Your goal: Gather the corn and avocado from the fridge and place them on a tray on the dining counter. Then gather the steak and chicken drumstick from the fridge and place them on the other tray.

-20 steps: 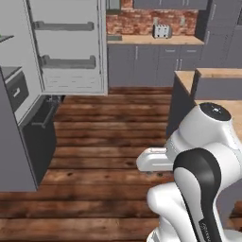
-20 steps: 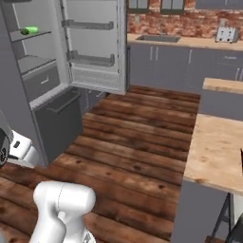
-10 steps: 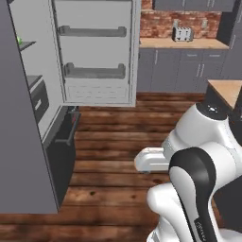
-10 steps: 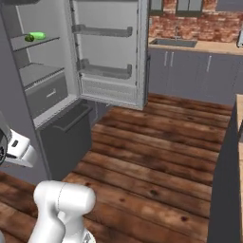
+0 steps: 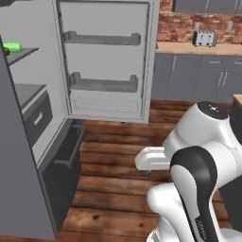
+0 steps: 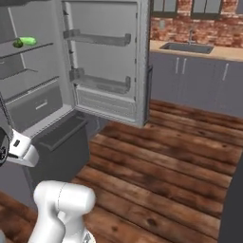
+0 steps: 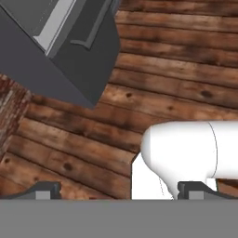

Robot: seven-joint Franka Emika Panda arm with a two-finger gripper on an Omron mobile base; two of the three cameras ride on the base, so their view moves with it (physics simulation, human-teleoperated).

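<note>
Left base view: fridge door (image 5: 104, 61) hangs open, a green item, likely the corn (image 5: 11, 47), sits on an upper shelf. Right base view: same corn (image 6: 24, 42); reaching could clip the closed freezer drawer (image 6: 61, 137). Hand view: gripper (image 7: 118, 190) spread wide, empty (aimed at the floor)

Even flat rendered light, soft shadows, perhaps slightly blurry.

Left base view — from behind the arm on its left, looking forward and down at the open fridge (image 5: 94, 71). Right base view — the same fridge (image 6: 95, 61) from the right, farther back. Hand view looks steeply down, high over the wooden floor (image 7: 162, 83).
</note>
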